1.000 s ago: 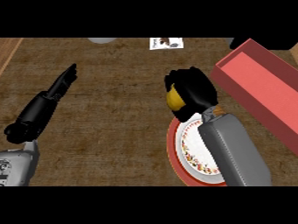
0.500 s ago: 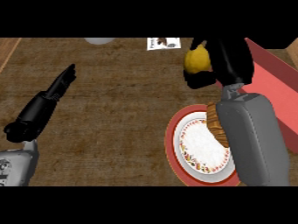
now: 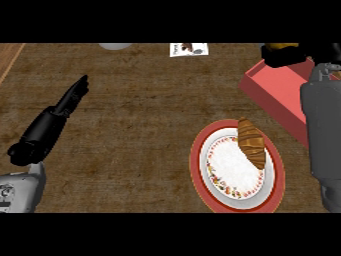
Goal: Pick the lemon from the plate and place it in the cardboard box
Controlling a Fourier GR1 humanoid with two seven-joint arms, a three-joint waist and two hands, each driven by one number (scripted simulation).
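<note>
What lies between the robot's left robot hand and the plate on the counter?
In the head view, only bare counter top lies between the left robot hand and the plate.

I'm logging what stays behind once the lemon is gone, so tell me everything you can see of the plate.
The plate is round, with a red outer rim, a white centre and a ring of small coloured decoration inside the rim. It lies flat on the brown counter, right of middle, just below the red box, with a strip of bare counter between them. A brown croissant rests on its upper right part, one tip crossing the rim. No lemon is on it. The right forearm passes beside its right edge; neither hand touches it.
</note>
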